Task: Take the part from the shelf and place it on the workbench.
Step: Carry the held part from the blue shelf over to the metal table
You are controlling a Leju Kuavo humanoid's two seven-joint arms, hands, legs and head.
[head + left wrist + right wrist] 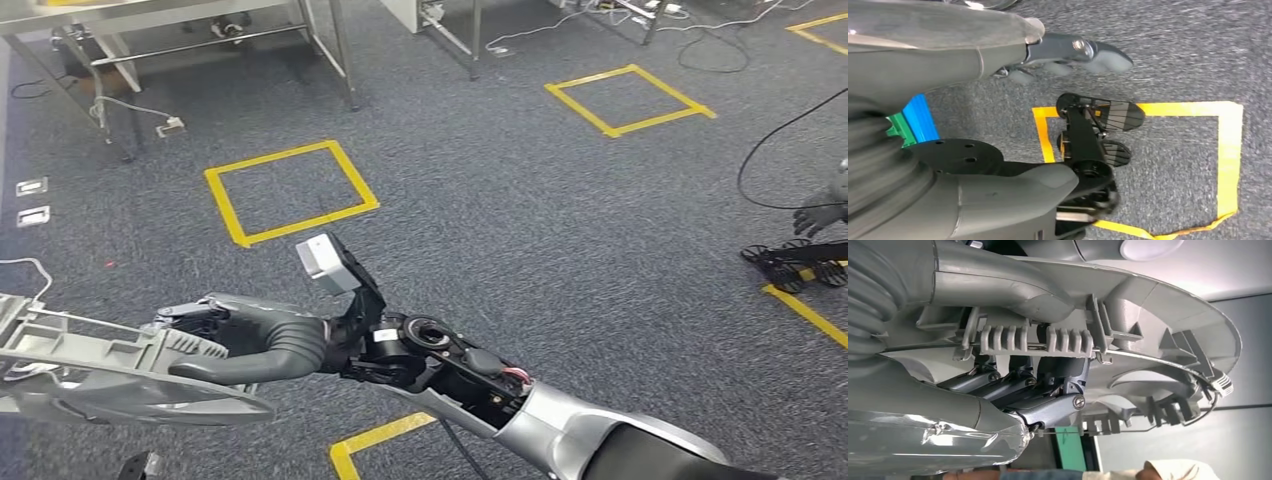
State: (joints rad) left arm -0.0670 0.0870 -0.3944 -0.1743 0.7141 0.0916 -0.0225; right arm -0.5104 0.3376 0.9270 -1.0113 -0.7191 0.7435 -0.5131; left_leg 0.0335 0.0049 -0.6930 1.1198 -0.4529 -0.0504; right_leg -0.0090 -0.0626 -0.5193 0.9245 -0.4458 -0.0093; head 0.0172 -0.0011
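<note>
The part (100,365) is a long, flat, light grey plastic moulding with ribs and clips. My right hand (260,345) grips it by one end and holds it level over the carpet at the lower left of the head view. Up close, the part's ribbed underside (1148,315) shows, with my right hand's dark fingers (1048,400) wrapped under it and the thumb on the other face. My left hand (822,212) hangs out of the head view. It holds nothing, its fingers loosely apart above the floor (1073,52).
Grey carpet carries yellow tape squares (290,190) (630,98). Metal table legs (335,50) stand at the top left, with floor sockets (30,200) nearby. A black cable (760,150) loops at the right. A person's sleeve (1158,471) is beyond the part.
</note>
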